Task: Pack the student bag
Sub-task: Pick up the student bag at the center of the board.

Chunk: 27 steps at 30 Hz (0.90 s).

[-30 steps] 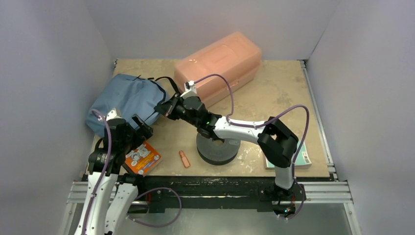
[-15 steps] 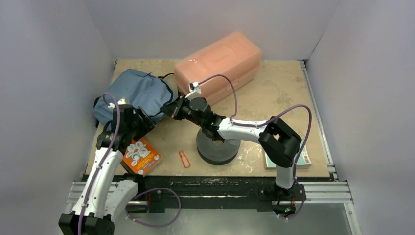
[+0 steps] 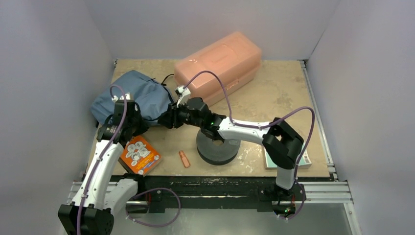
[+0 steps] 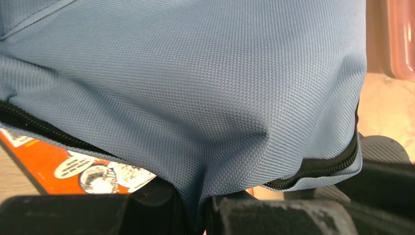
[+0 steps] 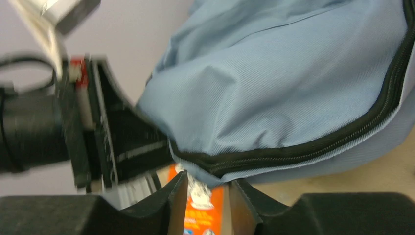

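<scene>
Table [image 3: 274, 98]: flat tan board, mottled with pale patches, with a metal rail along its near edge.
Bag [image 3: 142, 93]: slate-blue fabric with a black zipper, slumped at the far left of the table.
Box [image 3: 220, 61]: salmon-pink plastic, lid closed, set at an angle along the far edge, just beside the bag.
Packet [image 3: 142, 155]: orange, printed with white round pictures, flat at the near left, nearer than the bag.
Small piece [image 3: 184, 159]: salmon-coloured, short, lying between the packet and the disc.
Disc [image 3: 218, 149]: dark grey, round, thick, near the middle of the near edge.
Book [image 3: 304, 157]: pale cover with a teal edge, flat at the near right, partly hidden.
</scene>
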Tool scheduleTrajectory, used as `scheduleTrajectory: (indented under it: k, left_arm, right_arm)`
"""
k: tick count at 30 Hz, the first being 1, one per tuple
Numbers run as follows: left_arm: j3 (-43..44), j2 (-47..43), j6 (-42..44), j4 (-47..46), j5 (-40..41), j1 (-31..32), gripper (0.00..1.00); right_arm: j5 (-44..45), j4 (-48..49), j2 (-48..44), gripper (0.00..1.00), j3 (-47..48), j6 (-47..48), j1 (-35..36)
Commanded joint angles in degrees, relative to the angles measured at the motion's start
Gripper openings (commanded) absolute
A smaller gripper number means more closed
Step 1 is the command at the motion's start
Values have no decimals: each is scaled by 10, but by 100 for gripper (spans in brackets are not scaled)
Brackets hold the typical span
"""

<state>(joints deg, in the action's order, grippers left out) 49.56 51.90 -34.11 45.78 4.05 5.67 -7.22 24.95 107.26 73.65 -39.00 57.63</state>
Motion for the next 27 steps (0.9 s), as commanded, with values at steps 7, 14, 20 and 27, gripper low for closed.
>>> scheduleTrajectory:
  k: [7, 14, 20, 27]
  left_arm:
    - [10, -75, 105, -17, 29, -8, 0]
    - [25, -96, 138, 2, -3, -8, 0]
    - [28, -101, 149, 11, -33, -8, 0]
    - [30, -113, 181, 20, -73, -8, 0]
  right_arm:
    - [-39, -146, -114, 63, 26, 422, 10]
    - [-57, 55, -138, 66, -102, 637, 7]
    - [-112, 113, -61, 68, -88, 747, 4]
    - [-66, 237, -13, 60, -88, 720, 4]
